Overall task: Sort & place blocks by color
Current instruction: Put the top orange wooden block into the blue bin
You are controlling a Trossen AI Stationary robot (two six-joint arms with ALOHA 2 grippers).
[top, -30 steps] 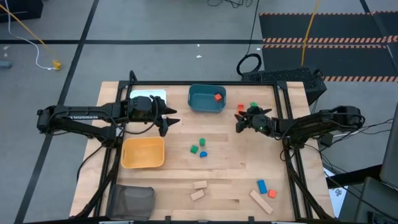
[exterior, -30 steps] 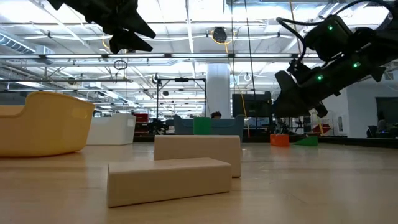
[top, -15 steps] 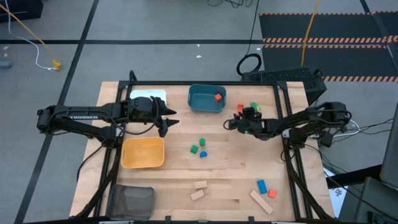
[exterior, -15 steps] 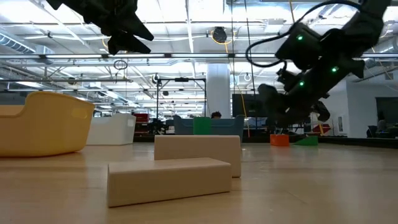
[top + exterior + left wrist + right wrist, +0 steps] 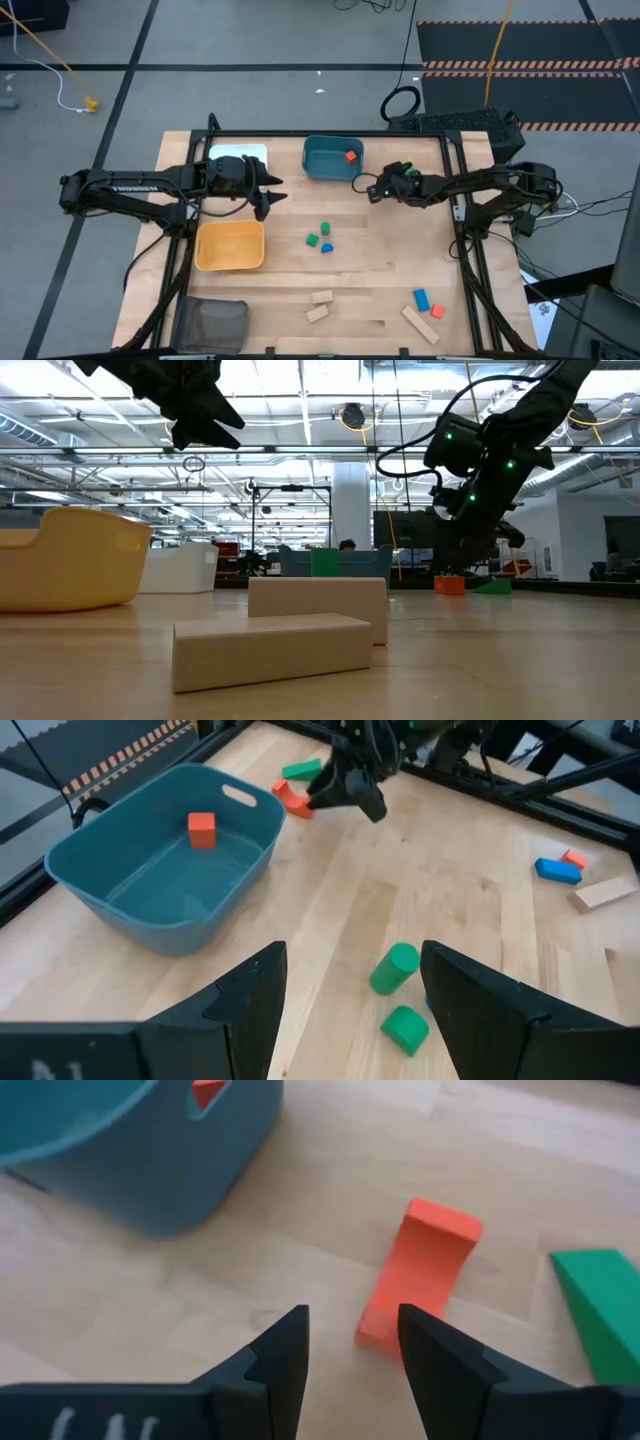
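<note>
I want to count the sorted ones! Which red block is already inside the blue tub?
The small red cube sits inside the teal tub. The curved red block still lies on the table beside the green wedge.

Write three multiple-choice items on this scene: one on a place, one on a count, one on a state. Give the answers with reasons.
1. Where is the red cube?
A. in the teal bin
B. in the yellow tray
C. on the bare table

2. How many blocks lie in the yellow tray?
A. two
B. none
C. four

3. What is the right pincer holding?
A. a blue block
B. the green wedge
C. nothing

Answers:
1 A: the left wrist view shows the cube on the bin's floor.
2 B: from above the tray shows only its own yellow floor.
3 C: its fingers stand apart with bare wood between them, beside the orange arch.
</note>
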